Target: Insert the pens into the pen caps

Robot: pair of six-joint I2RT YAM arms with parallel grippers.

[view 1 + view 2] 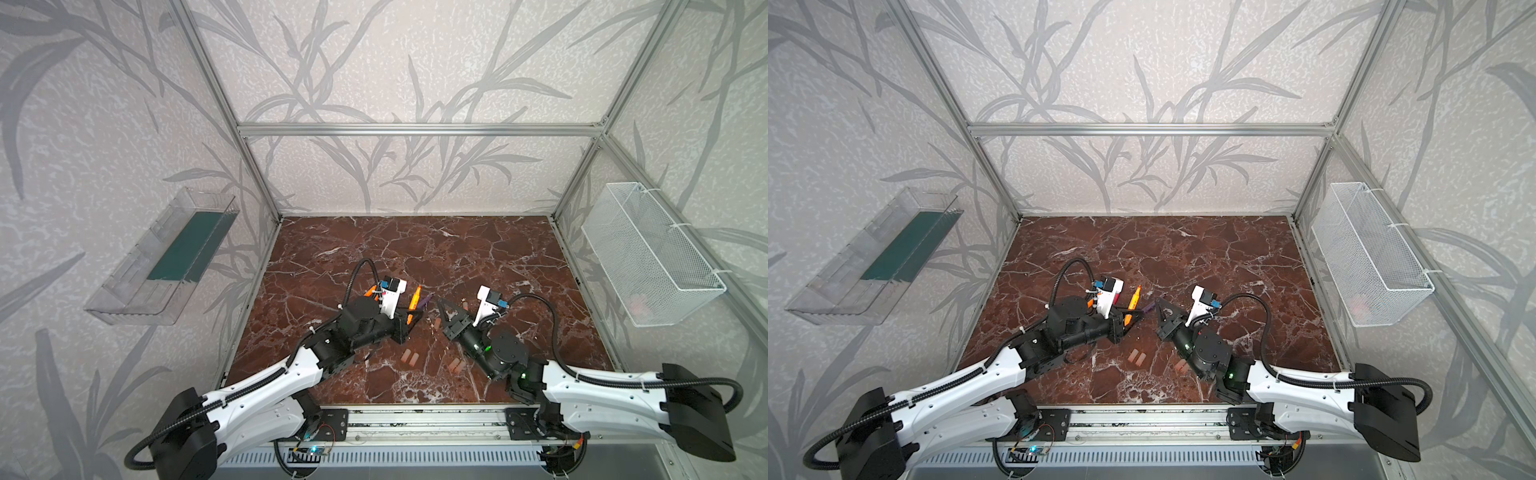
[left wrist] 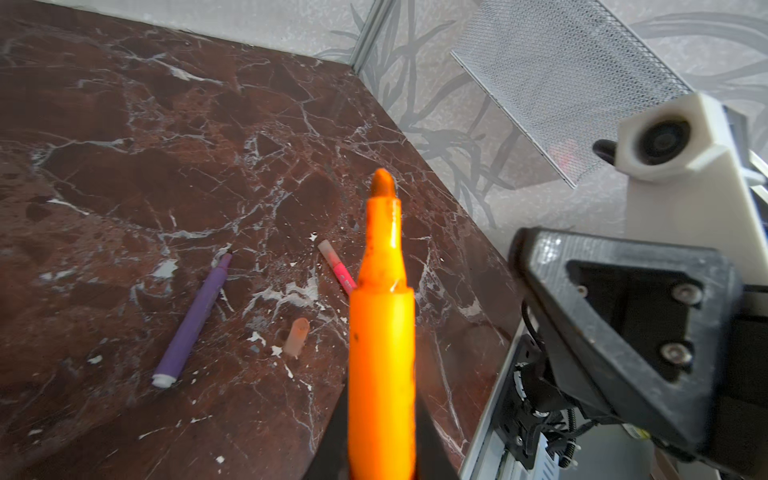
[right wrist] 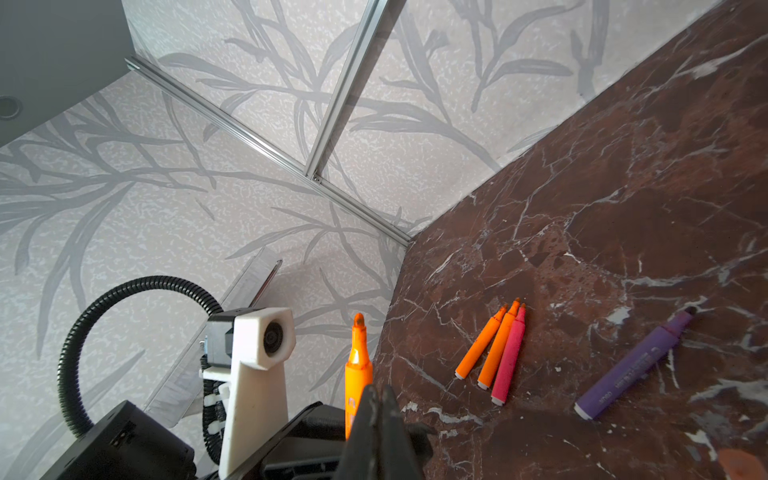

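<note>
The left gripper [image 1: 412,321] is clenched on an orange pen [image 2: 381,332], gripped low on the barrel with its tapered tip pointing away from the fingers. Close opposite, the right gripper [image 3: 380,401] has its fingers pressed together, holding nothing. On the marble tabletop [image 1: 415,249] beyond the held pen lie a purple pen [image 2: 193,320] and a pink pen [image 2: 338,270], with a single pale cap [image 2: 297,336] between them. A row of three pens [image 3: 496,351], two orange and one pink, lies touching side by side. A pair of caps [image 1: 409,357] lies nearer the arm bases.
</note>
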